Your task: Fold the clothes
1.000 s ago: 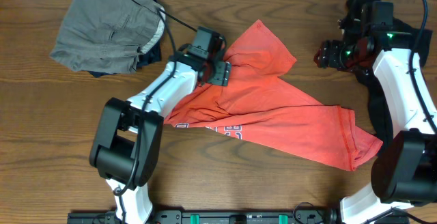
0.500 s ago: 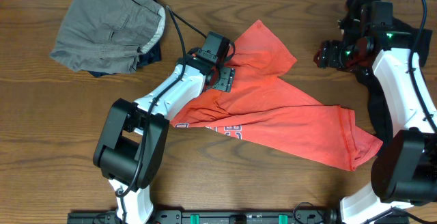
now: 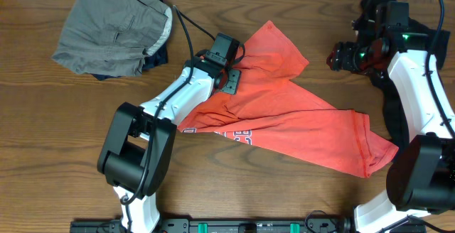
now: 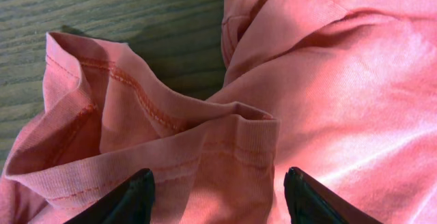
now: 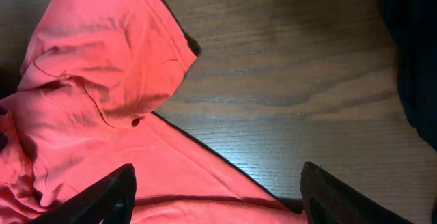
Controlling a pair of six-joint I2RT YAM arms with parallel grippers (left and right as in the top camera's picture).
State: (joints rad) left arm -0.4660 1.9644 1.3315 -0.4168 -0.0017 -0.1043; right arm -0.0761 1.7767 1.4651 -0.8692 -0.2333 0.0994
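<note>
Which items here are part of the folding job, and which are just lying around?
Part of the job: coral-red T-shirt, with the left hand over its bunched edge; grey-khaki shorts; navy piece under them; black garment at the far right.
Just there: wooden table; black cable near the shorts.

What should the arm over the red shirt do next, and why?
Probably close the left gripper on the ribbed fold of the coral-red T-shirt. Its jaws stand open on either side of that raised edge, so a pinch would likely catch it for spreading the crumpled shirt flat.
</note>
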